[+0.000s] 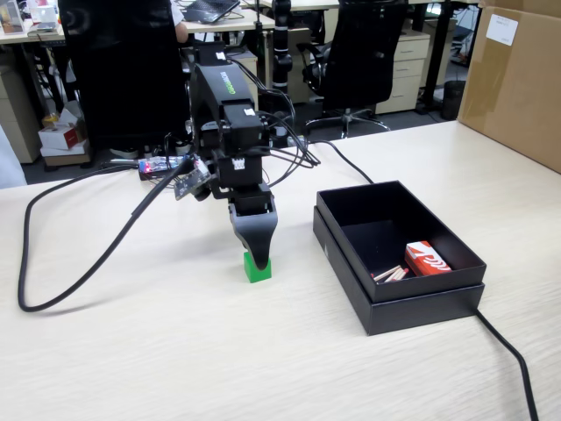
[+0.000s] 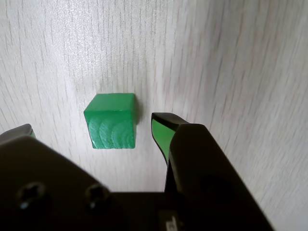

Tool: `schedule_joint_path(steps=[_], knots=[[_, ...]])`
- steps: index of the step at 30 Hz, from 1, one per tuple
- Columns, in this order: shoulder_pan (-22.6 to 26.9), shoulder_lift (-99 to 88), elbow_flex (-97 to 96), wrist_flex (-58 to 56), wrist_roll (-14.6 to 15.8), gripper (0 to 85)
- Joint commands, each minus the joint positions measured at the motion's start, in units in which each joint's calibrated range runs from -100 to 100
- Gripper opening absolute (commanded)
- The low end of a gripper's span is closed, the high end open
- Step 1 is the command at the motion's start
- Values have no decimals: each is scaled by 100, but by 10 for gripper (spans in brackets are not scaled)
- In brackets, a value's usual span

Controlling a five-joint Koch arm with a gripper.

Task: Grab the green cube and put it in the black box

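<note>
Pale wood-grain counter point(image 1: 175, 351) fills the near scene. Far side: black office chairs point(image 1: 364, 53), desks, a beige drawer unit point(image 1: 408, 66). Big brown carton point(image 1: 517, 79) far right (white label on it). Even indoor light.

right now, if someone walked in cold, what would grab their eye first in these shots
Probably the green cube, bright against the pale wooden table, sitting between the open jaws of the gripper that hangs right over it. Next would be the black box to the right in the fixed view, open-topped, with a red and white packet inside.
</note>
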Motion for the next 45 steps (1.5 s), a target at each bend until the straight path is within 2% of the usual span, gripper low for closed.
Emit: schedule_joint_path(steps=[1,10,13,17,23,24,26,27,33,38,43,44,45], knots=[[10,152,560,-167,-93,472],[29,714,841,-340,-171,472],[29,817,868,-409,-171,426],[15,1012,941,-478,-181,418],[-29,1070,1059,-478,-230,237],[-34,1070,1095,-478,-234,150],[-44,1070,1168,-469,-234,36],[-49,1070,1186,-461,-234,9],[-54,450,1077,-469,-200,9],[98,-1076,751,-392,-122,9],[474,-2292,624,-374,34,9],[781,-2637,633,-366,156,9],[796,-2660,633,-357,161,9]])
